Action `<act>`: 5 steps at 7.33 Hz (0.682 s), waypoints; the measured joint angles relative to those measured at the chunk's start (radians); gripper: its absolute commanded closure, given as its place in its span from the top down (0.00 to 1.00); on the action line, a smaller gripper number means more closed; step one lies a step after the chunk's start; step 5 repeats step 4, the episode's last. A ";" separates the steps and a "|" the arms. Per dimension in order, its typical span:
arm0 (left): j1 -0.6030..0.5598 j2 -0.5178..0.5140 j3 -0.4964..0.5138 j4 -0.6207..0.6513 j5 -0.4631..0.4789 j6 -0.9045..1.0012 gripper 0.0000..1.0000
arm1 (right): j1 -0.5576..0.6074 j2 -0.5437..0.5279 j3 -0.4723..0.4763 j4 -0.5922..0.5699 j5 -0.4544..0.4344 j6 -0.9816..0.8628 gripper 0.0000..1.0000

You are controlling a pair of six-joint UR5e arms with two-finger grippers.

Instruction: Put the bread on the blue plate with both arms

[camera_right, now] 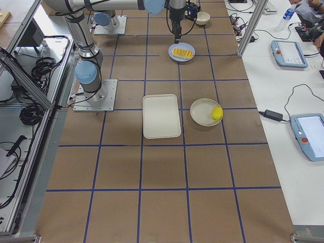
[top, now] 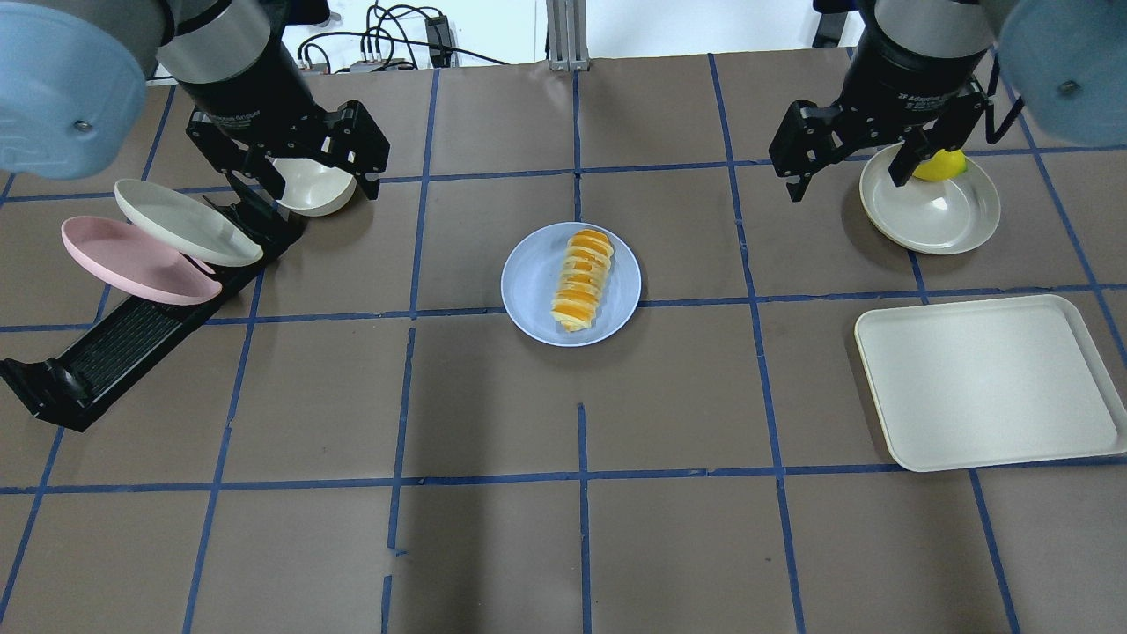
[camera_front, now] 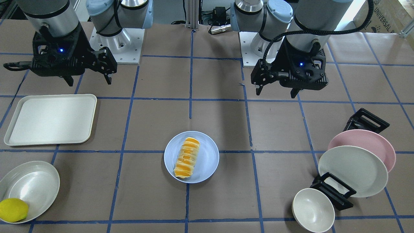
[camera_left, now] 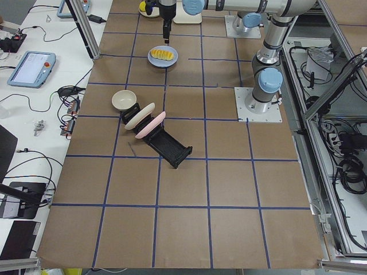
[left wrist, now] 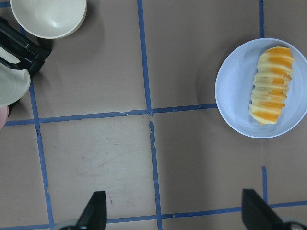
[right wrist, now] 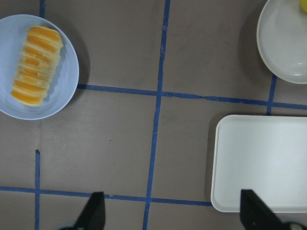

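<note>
From my station, the bread (top: pixel 583 280) lies on the blue plate (top: pixel 528 282) at the middle of the table. It runs lengthwise across the plate, slightly off the plate's centre toward the right, and no gripper touches it.

The left gripper (top: pixel 324 180) hangs above the table to the plate's left, well apart from it. In its wrist view the fingers (left wrist: pixel 96 213) are spread wide with only bare table between them. The right gripper (top: pixel 847 180) hangs above the table to the plate's right, also well apart, and it too is wide and holds nothing.

On the far right a lemon (top: pixel 940 165) sits at the far rim of a cream dish (top: pixel 933 211). A cream tray (top: pixel 986 387) lies just nearer than the dish. On the left a black rack (top: pixel 114 352) holds a pink plate (top: pixel 132 260) and a white plate (top: pixel 185 220), both tilted. A small bowl (top: pixel 317 189) sits at the rack's far end, partly under the left gripper in the overhead view.
</note>
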 measured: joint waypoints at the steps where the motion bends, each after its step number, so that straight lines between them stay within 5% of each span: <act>1: 0.000 0.001 0.000 -0.003 0.000 0.000 1.00 | 0.000 0.000 0.000 0.000 -0.001 0.000 1.00; 5: 0.001 0.001 0.006 -0.003 0.007 0.001 1.00 | 0.000 0.001 -0.003 0.001 -0.005 -0.001 1.00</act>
